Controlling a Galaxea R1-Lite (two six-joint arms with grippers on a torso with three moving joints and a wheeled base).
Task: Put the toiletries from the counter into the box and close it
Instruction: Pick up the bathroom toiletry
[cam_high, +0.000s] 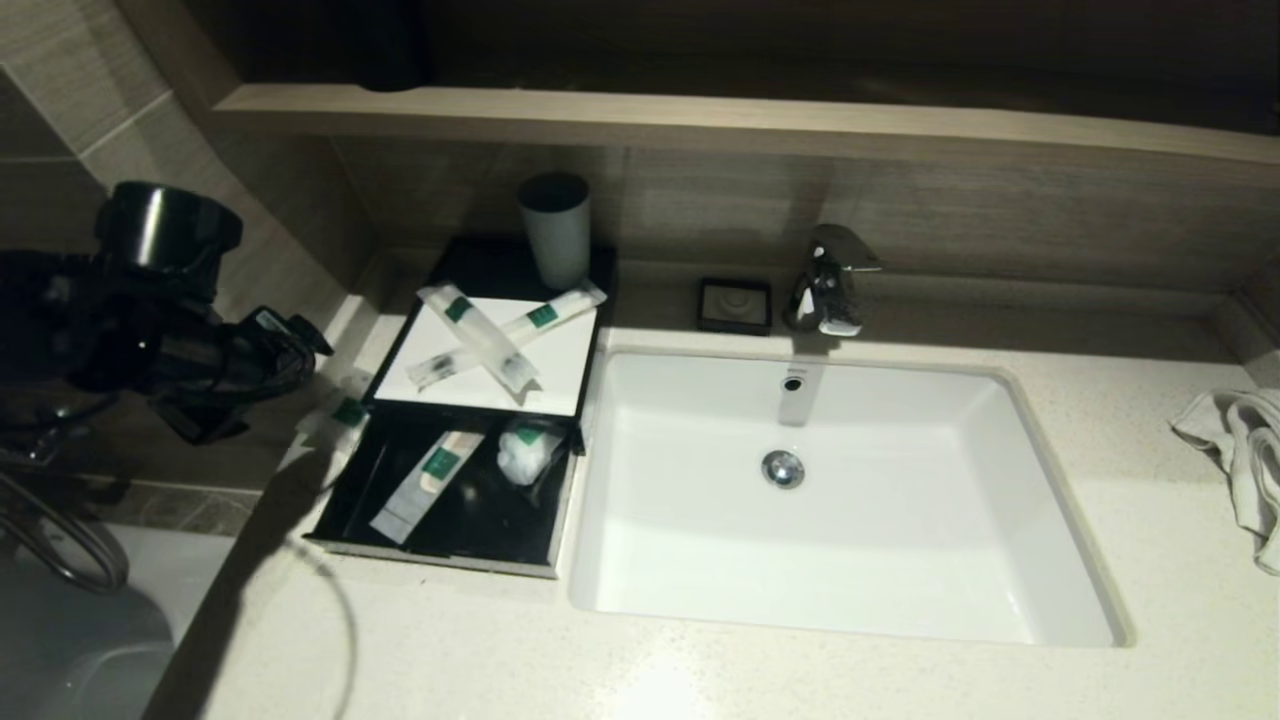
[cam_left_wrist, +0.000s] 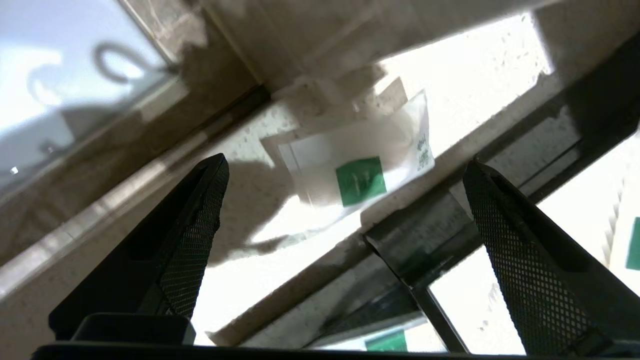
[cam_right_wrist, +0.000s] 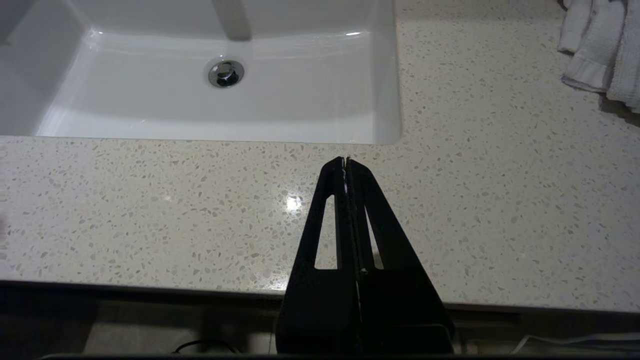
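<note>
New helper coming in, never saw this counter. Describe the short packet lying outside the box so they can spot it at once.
Start at the white basin and go to the black box on its left, drawer pulled open. On the counter against the box's far-left side lies a short translucent pouch with a green label. It alone sits outside the box; the others lie on its lid or in the drawer.

Speckled stone counter (cam_right_wrist: 200, 210), polished, catching a glint; glossy white basin (cam_high: 1010, 520); shiny metal tap (cam_high: 826, 280); translucent plastic packets (cam_high: 478, 335) with green labels; soft white cloth towel (cam_high: 1240, 450); matt black box (cam_high: 350, 500); wood-grain wall panel (cam_high: 900, 205).
</note>
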